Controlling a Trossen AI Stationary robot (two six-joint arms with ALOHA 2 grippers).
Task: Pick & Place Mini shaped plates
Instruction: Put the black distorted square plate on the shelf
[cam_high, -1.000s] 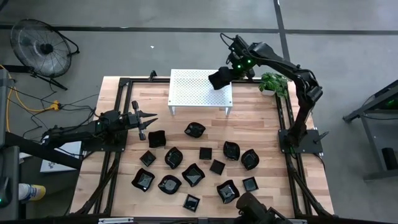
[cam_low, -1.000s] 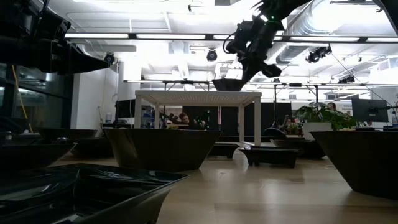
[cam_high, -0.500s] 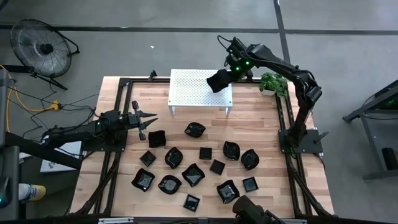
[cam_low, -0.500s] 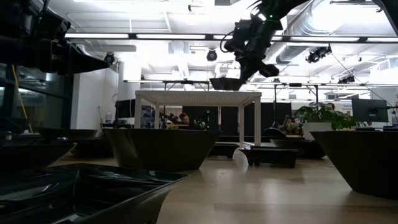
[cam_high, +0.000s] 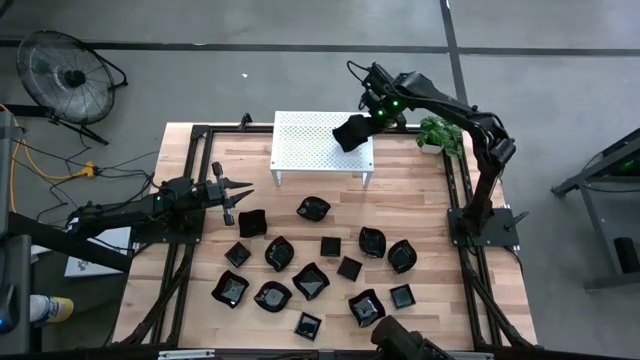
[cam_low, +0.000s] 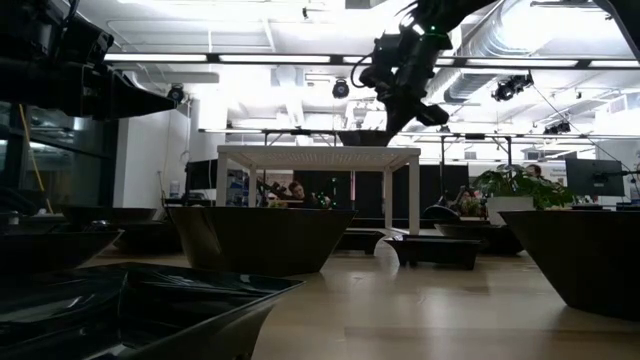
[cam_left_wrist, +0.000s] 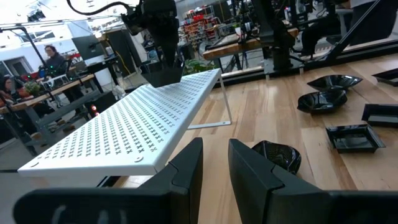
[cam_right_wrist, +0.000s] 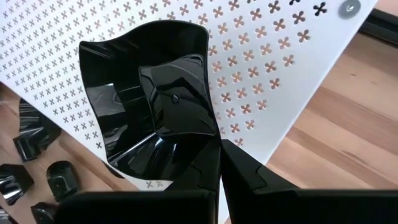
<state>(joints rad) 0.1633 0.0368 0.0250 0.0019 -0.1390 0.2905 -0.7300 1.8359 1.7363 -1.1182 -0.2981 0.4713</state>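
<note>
Several glossy black mini shaped plates (cam_high: 312, 281) lie on the wooden table in front of a white perforated stand (cam_high: 310, 140). My right gripper (cam_high: 368, 120) is over the stand's right part, shut on one wavy-edged black plate (cam_right_wrist: 149, 93). In the low view that plate (cam_low: 365, 138) sits at the level of the stand's top (cam_low: 300, 150); whether it rests on the stand cannot be told. My left gripper (cam_high: 240, 192) waits level at the table's left side. Its fingers (cam_left_wrist: 186, 168) stand a little apart with nothing between them. My right gripper pinches the plate's rim at one corner (cam_right_wrist: 208, 134) between its two fingers (cam_right_wrist: 249, 174), which come steeply from above, slanting from the table's right. The plate sticks out ahead of the fingertips, hollow side up and roughly level, over the stand's top.
A potted plant (cam_high: 440, 135) stands at the table's far right corner, close to the right arm. Black frame rails (cam_high: 190, 250) run along the table's left and right sides. A fan (cam_high: 65, 75) stands off the table at far left. People sit in the room beyond (cam_left_wrist: 53, 59).
</note>
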